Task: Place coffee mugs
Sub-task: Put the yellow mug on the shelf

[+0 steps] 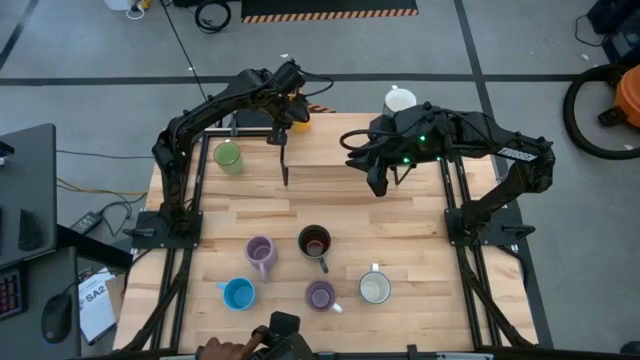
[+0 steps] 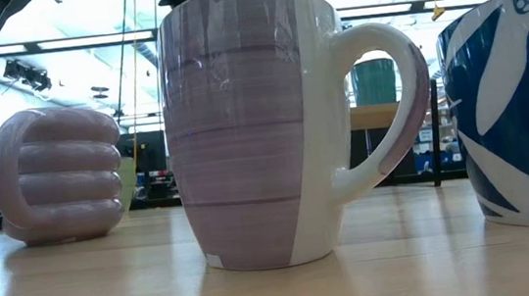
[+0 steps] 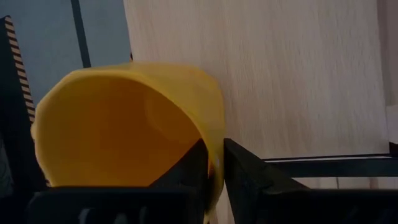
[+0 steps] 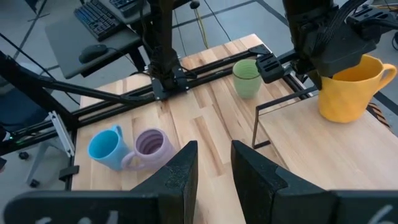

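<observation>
We see a pale wooden plank table (image 1: 330,200) mid-frame, a black keyboard (image 4: 115,15) lower left, an orange vacuum (image 1: 620,100) far right.

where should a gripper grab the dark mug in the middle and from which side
Probably the rim of the dark mug, from straight above: it stands upright, mouth open, so one finger can go inside the wall and one outside. Take the far side, away from its handle.
</observation>
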Robot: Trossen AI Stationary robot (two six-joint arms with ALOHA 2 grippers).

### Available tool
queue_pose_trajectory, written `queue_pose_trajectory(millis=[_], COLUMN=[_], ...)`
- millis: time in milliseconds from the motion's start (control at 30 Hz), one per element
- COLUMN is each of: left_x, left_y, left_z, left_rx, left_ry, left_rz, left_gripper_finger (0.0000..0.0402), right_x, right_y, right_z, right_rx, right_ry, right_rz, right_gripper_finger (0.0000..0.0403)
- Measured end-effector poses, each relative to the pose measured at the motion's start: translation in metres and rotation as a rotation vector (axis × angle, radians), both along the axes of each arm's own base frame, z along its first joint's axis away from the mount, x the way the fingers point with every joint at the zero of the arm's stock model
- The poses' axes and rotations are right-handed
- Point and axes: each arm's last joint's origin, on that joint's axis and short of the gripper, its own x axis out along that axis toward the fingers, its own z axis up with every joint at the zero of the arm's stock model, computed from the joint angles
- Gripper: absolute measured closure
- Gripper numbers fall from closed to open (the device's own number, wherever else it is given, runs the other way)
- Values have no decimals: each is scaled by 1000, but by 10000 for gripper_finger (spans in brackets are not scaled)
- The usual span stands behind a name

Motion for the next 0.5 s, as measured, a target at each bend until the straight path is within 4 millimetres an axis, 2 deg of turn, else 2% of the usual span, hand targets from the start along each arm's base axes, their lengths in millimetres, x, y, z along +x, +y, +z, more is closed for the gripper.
queue_pose_trajectory(millis=[500], left_x=[4], left_y=[1], left_z=[2], left_rx=[22], left_ry=[-39], left_rz=[5], left_gripper_finger=[340], right_x=[0], right_y=[0], right_z=[0], right_rx=[-14], right_ry=[2], right_rz=[0], right_gripper_finger=[301])
